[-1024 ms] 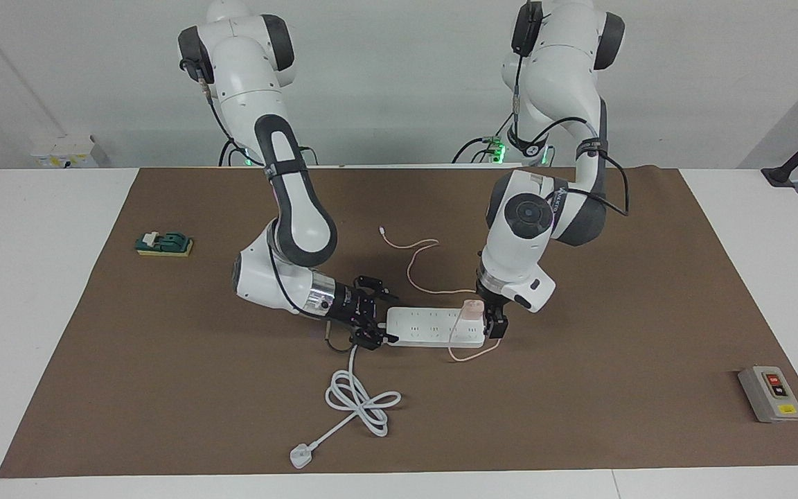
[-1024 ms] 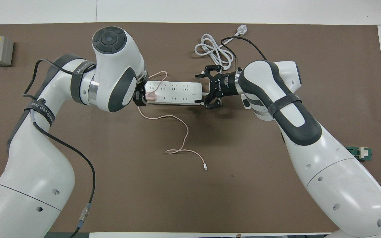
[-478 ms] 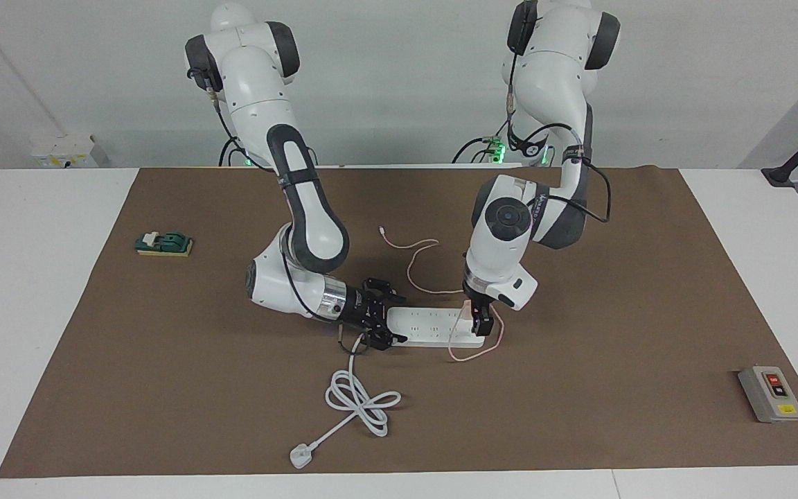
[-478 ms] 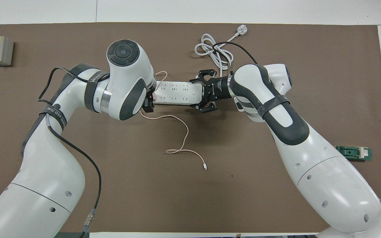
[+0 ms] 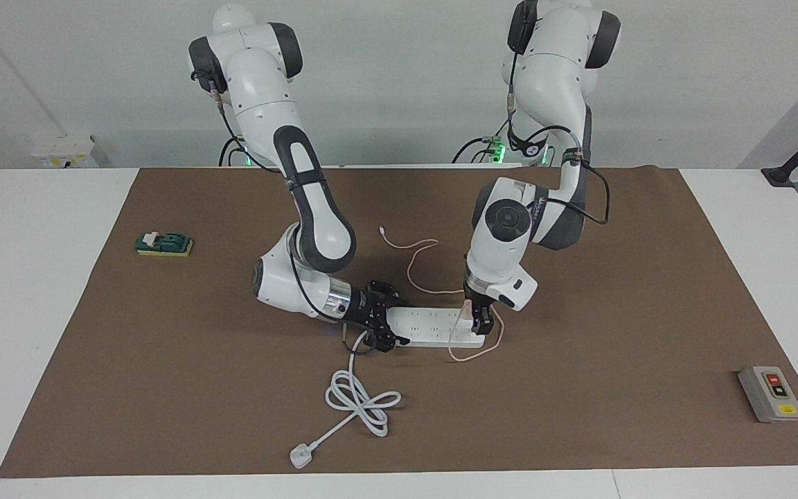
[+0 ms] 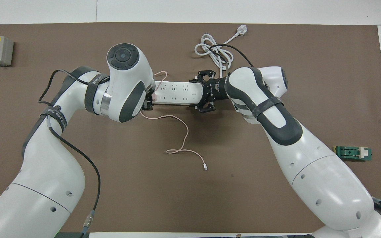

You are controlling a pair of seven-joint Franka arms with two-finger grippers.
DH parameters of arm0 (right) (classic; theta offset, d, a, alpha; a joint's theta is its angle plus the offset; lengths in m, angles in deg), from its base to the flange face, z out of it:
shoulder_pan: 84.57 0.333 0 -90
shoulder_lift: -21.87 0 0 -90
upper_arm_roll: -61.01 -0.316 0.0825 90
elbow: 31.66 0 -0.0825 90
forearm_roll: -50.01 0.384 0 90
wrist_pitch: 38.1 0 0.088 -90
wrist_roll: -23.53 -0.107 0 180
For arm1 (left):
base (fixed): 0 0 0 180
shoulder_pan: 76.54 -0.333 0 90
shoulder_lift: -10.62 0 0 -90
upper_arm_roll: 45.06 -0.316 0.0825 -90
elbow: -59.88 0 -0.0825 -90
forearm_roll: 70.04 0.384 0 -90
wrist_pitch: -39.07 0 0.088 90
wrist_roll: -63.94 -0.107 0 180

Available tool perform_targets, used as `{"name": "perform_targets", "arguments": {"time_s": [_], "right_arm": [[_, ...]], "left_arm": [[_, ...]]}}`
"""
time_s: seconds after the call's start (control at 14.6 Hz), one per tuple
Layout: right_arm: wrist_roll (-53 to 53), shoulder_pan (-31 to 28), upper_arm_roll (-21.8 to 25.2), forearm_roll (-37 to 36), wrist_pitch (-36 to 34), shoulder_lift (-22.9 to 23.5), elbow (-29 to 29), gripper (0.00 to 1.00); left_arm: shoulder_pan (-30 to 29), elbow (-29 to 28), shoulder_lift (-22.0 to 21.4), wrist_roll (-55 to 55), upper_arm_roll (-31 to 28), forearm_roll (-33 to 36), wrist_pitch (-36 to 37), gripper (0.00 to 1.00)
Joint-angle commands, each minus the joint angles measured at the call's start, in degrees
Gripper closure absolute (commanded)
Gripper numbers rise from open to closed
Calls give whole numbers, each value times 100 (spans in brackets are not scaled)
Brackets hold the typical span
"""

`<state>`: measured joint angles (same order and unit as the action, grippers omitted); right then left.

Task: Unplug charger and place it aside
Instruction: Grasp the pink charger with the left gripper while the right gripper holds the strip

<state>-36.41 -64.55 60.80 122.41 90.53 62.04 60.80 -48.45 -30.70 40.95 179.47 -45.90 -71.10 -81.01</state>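
Note:
The pale pink charger (image 5: 467,311) is plugged into the white power strip (image 5: 430,328) at its end toward the left arm; in the overhead view only a sliver of the charger (image 6: 153,97) shows beside the strip (image 6: 177,92). Its thin pink cable (image 5: 416,260) runs toward the robots to a tiny connector (image 6: 205,168). My left gripper (image 5: 479,320) is down at the charger, and shows in the overhead view (image 6: 148,101) too. My right gripper (image 5: 384,327) is open, its jaws astride the strip's other end, as the overhead view (image 6: 203,93) shows.
The strip's thick white cord (image 5: 361,402) lies coiled farther from the robots, ending in a plug (image 5: 300,456). A grey switch box (image 5: 769,394) sits toward the left arm's end. A small green block (image 5: 163,243) lies toward the right arm's end. A brown mat (image 5: 614,312) covers the table.
My left gripper came down onto the charger. My right gripper moved down until its jaws came astride the strip's other end.

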Motion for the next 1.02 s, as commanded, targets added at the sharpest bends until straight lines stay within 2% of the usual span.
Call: {"name": "perform_targets", "arguments": {"time_s": [0.0, 0.07, 0.14, 0.2, 0.27, 0.34, 0.75, 0.96], "right_arm": [[254, 46, -5, 144, 57, 114, -43, 0], [272, 38, -5, 144, 83, 122, -43, 0], [272, 46, -14, 144, 127, 131, -43, 0], [263, 55, -5, 144, 171, 140, -43, 1], [254, 142, -5, 144, 171, 140, -43, 59], [280, 178, -5, 144, 180, 140, -35, 100], [500, 152, -5, 126, 242, 158, -34, 100], [535, 117, -14, 135, 207, 149, -34, 100]], "left_arm": [[118, -250, -194, 66, -74, 132, -78, 68], [118, -232, -194, 57, -74, 184, -52, 90], [127, -206, -194, 48, -74, 219, -43, 100], [127, -197, -194, 48, -74, 220, -34, 100], [127, -188, -194, 39, -74, 228, -34, 100], [127, -188, -194, 31, -66, 229, -60, 100], [57, -4, -202, -4, -57, 211, 237, 100], [13, 49, -439, -127, -57, 211, 449, 100]]}}
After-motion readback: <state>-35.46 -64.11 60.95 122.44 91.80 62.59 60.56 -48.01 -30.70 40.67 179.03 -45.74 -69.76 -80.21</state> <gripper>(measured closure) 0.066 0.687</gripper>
